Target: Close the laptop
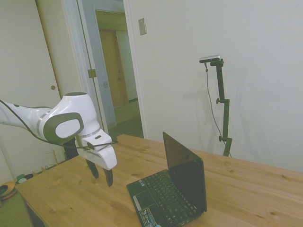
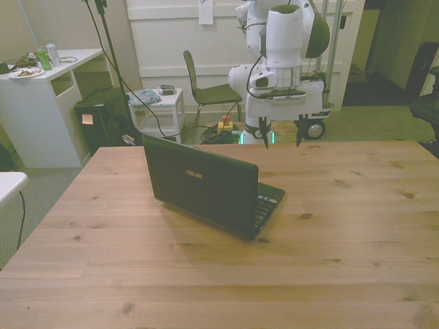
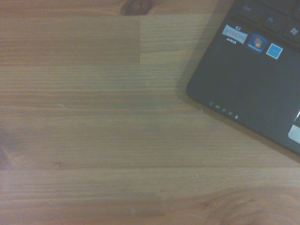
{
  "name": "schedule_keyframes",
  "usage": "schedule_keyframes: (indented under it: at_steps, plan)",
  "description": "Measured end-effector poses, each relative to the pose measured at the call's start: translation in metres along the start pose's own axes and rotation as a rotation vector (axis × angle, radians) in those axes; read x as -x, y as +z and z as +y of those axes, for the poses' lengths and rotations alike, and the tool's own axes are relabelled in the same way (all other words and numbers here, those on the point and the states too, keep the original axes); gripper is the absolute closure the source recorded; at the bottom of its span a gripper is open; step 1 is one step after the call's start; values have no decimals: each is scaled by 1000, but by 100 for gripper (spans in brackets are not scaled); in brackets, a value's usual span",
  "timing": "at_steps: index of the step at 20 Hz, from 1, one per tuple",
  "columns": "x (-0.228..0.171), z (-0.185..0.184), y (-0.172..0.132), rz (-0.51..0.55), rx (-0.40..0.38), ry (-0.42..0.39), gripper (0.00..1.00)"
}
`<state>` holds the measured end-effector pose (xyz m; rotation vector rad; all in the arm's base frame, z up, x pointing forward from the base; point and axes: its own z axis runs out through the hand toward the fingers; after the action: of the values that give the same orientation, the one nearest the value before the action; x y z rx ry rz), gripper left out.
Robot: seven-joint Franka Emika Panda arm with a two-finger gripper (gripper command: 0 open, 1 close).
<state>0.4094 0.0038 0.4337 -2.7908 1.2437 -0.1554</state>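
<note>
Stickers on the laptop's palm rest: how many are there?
3 stickers in a row at the laptop's palm rest corner: a red-and-white one, a dark one, a blue one. Others may lie outside the wrist view.

Wooden table [image 2: 343,226]; green chair [image 2: 206,89], white desk [image 2: 41,103] behind

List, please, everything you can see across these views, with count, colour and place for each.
laptop: one, black, open on the table, its lid back facing the front camera.
stickers: three, on the laptop's palm rest corner, seen in the wrist view.
table: one, light wood, under the laptop.
chair: one, olive, on the floor behind the table.
white desk: one, at the front view's left, with a plate and a can on top.
claw: one, white with dark fingers, open, hanging above the table beside the laptop's front edge, touching nothing.
</note>
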Motion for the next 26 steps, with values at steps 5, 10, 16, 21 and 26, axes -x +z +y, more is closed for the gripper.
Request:
schedule_keyframes:
  at_steps: [5,10,16,21,26]
  plan:
    - [-15,6,-17,64,38,-15,0]
    - [-19,28,-64,114,48,24,0]
    - [-55,73,-136,197,28,134,0]
    - [-144,111,-178,219,15,222,0]
    - [-219,131,-212,246,27,270,0]
